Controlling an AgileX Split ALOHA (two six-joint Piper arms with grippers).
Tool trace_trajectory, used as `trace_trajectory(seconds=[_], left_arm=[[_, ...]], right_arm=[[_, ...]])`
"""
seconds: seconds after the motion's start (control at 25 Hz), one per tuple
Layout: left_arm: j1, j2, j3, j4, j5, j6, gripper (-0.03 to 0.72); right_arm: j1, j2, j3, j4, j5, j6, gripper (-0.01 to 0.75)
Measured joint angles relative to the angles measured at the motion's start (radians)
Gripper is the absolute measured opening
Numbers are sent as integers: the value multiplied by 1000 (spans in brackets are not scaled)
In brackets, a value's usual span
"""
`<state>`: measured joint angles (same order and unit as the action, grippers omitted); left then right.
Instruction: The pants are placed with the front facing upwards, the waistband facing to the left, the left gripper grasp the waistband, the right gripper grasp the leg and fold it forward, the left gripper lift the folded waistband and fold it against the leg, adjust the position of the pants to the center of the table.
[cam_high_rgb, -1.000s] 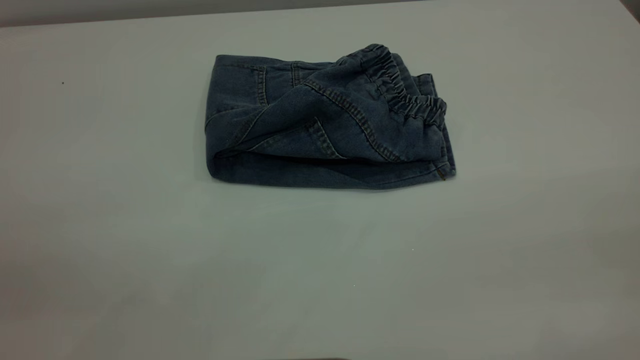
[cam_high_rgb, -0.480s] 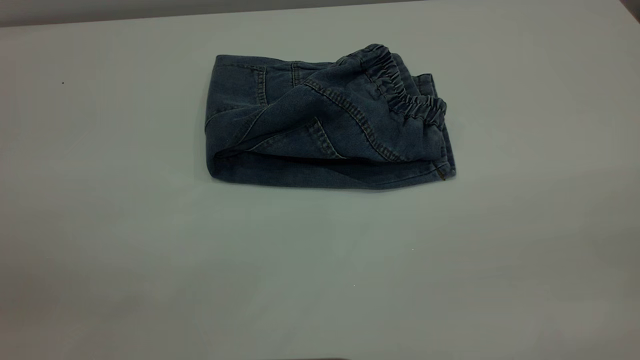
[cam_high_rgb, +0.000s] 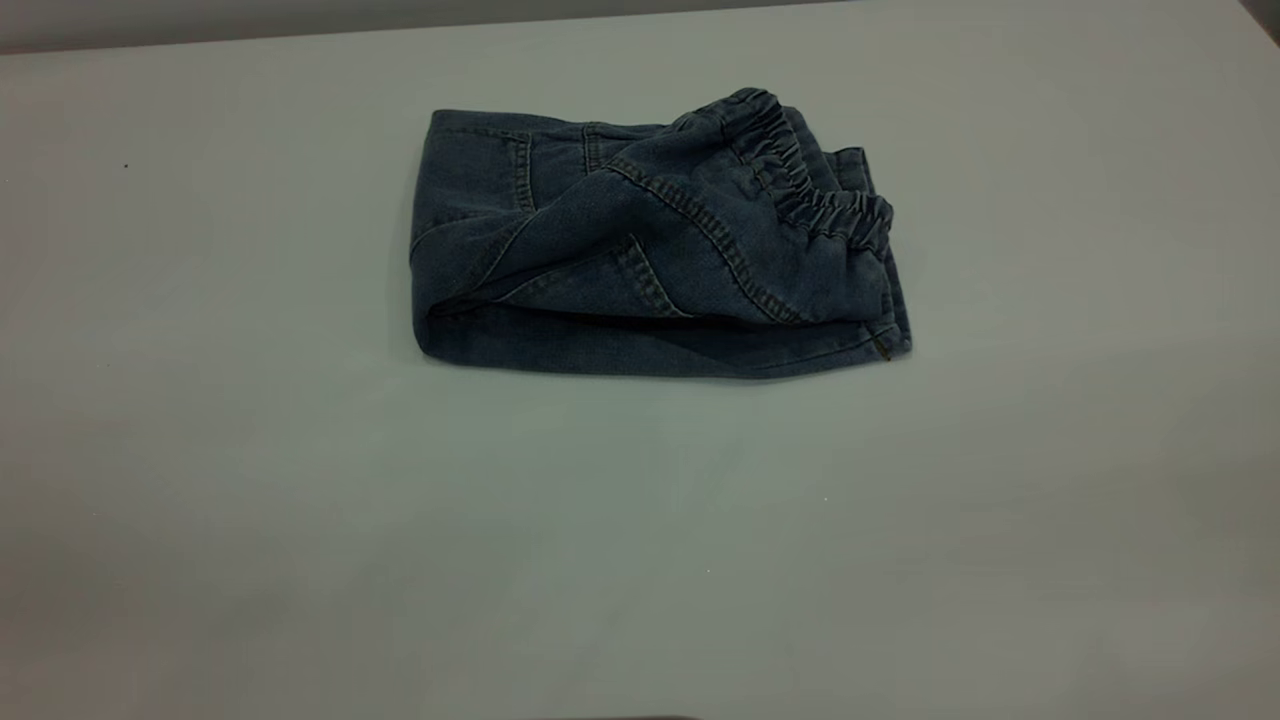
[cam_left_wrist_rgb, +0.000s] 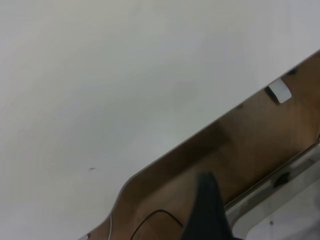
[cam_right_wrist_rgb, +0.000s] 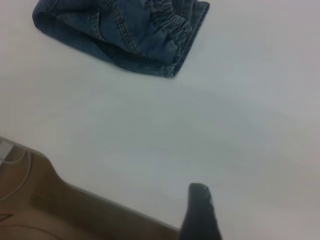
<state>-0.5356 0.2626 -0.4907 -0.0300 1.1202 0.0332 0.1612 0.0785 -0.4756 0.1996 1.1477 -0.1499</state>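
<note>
The pants (cam_high_rgb: 655, 240) lie folded into a compact bundle on the bench (cam_high_rgb: 640, 520), set toward the far side of it in the exterior view and roughly central across its width. The waistband (cam_high_rgb: 815, 180) has been brought over onto the leg side, so its ruched band runs along the bundle's right end; beneath it a lower layer of denim shows along the near edge, with a dark gap between the layers.

Neither arm appears in the exterior view. The left tool (cam_left_wrist_rgb: 207, 212) is seen only as one dark finger over the bench edge, with no cloth near it; the right tool (cam_right_wrist_rgb: 200, 212) likewise shows a single finger above bare bench, the pants (cam_right_wrist_rgb: 125, 32) well apart from it. Whether either is released or clenched cannot be told — only that nothing is held.

Both folds are judged done, and only the centring step may remain. The risk lies there: the upper layer sits loosely and unevenly, so a push or drag at one corner would probably slide it off the lower one and open the fold. A grasp taken on the top layer alone could lift the waistband back over — undoing the second fold. Denim drags on a smooth bench, so a one-sided pull would likely turn the bundle rather than shift it straight.
</note>
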Motion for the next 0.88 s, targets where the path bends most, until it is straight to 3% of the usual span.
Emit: trace_trajectory(seconds=[0.2, 0.52, 0.64, 0.88], left_arm=[[40, -14, 1, 0, -1, 0, 496], [427, -166, 1, 0, 0, 0, 496], [524, -250, 1, 0, 1, 0, 496], [555, -281, 1, -1, 7, 0, 496]], right_arm=[[0, 0, 0, 0, 0, 0, 463], [-6, -5, 0, 0, 0, 0, 463], [-38, -25, 0, 1, -1, 0, 463], [-146, -86, 0, 1, -2, 0, 463]])
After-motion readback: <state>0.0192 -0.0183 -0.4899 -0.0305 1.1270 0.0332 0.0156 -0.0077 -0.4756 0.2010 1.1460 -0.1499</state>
